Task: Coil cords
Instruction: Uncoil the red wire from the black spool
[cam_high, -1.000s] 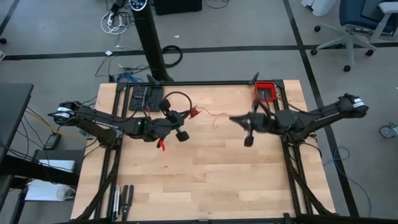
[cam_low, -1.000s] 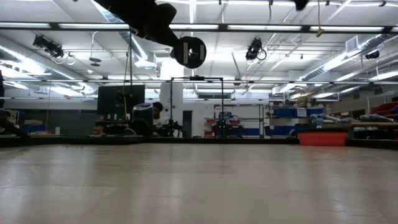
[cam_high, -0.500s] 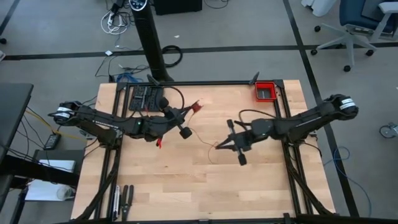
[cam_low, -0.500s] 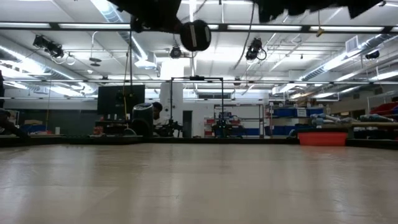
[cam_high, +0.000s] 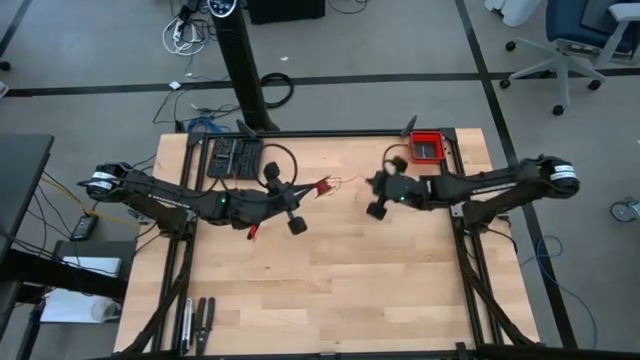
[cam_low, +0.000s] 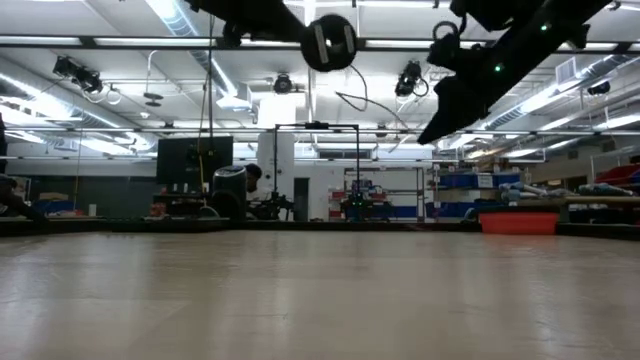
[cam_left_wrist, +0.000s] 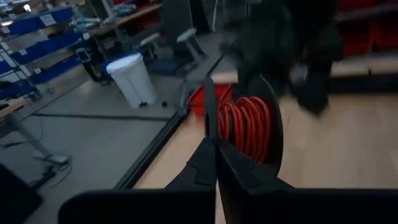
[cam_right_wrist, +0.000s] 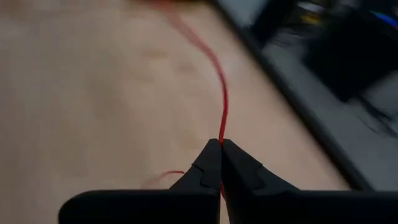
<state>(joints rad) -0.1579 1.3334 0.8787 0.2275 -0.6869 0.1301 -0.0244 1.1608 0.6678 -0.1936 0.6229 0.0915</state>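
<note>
The thin red cord (cam_high: 345, 183) runs between my two grippers above the table's far middle. One end of it is wound into a small red coil (cam_left_wrist: 245, 124), which also shows in the high view (cam_high: 322, 185) at my left gripper (cam_high: 312, 188). My left gripper is shut at the coil. My right gripper (cam_high: 372, 186) is shut on the free strand (cam_right_wrist: 222, 106), a short way to the coil's right. In the low view both arms (cam_low: 330, 40) (cam_low: 480, 70) are well above the table top. My left gripper (cam_left_wrist: 216, 149) is shut with its fingertips at the edge of the red coil (cam_left_wrist: 231, 127). The coil stands upright just beyond the fingertips, lifted clear of the table. The fingers themselves hide which turn they have. My right gripper (cam_right_wrist: 220, 144) pinches a single strand of the red cord (cam_right_wrist: 221, 134) between its fingertips. The strand leads away from the tips in a slack curve toward the coil. A short loose end (cam_right_wrist: 163, 177) trails beside the fingers, clear of the table.
A red bin (cam_high: 427, 147) stands at the far right corner. A black cable loop (cam_high: 283, 160) and a dark flat tray (cam_high: 234, 158) lie at the far left behind my left arm. Tools (cam_high: 197, 325) lie at the near left corner.
My right gripper, shut on the cord, has swung toward the table's near side and centre, then back toward the far side, ending close to my left gripper. The loose strand between them is now shorter. My left gripper has shifted a little to the right with the coil.
</note>
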